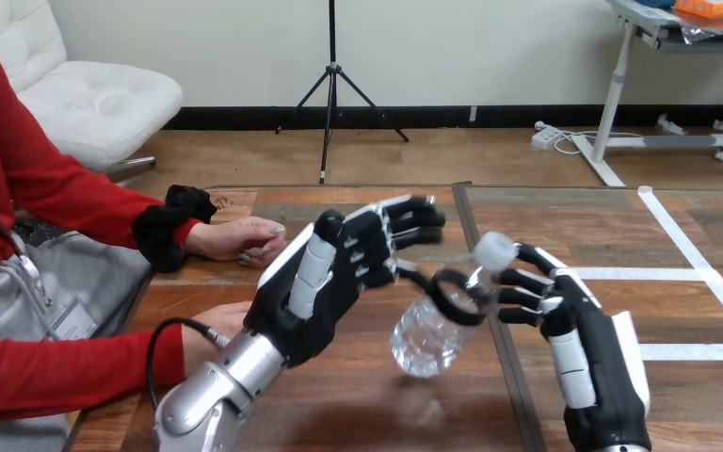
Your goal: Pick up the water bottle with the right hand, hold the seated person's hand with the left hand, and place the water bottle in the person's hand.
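Gripping water bottle [428, 331] — right hand [579, 344]; left hand [325, 287] unclenched, btwn bottle & person's far hand [242, 240].

Clear, glossy plastic on the water bottle [428, 330], with a matt white cap [495, 250] at its one o'clock. Left hand [325, 292] and right hand [584, 348]: shiny black plastic, smooth white shells. Silver metal forearm [216, 391] at seven o'clock, satin sheen. Table [358, 395]: grained brown wood, low gloss, with matt white tape [687, 240] at three o'clock.

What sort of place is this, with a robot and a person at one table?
Probably a robot test setup: white tape lines mark the wooden table, a person's hand rests on it, and the robot's right hand grips a water bottle.
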